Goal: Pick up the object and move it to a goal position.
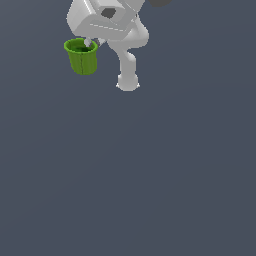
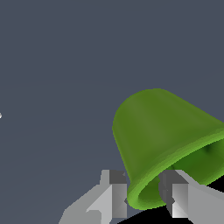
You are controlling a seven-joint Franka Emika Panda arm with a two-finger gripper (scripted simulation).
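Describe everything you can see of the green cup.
The green cup is small, bright green and matte, plastic-looking, tapering from a thick rolled rim down to a narrower closed base. In the exterior view it sits upright, mouth up, at the upper part of the exterior view's left, just under the white arm. In the wrist view the gripper straddles its rim: one grey finger outside the wall, the other inside the mouth, both appearing to press the rim. Whether it rests on the grey floor or hangs lifted cannot be told.

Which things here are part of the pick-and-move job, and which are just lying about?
Part of the job:
- green cup, its rim between the fingers
- pincer, closed on that rim

Lying about:
- nothing else visible; only the plain grey floor and the arm's own body
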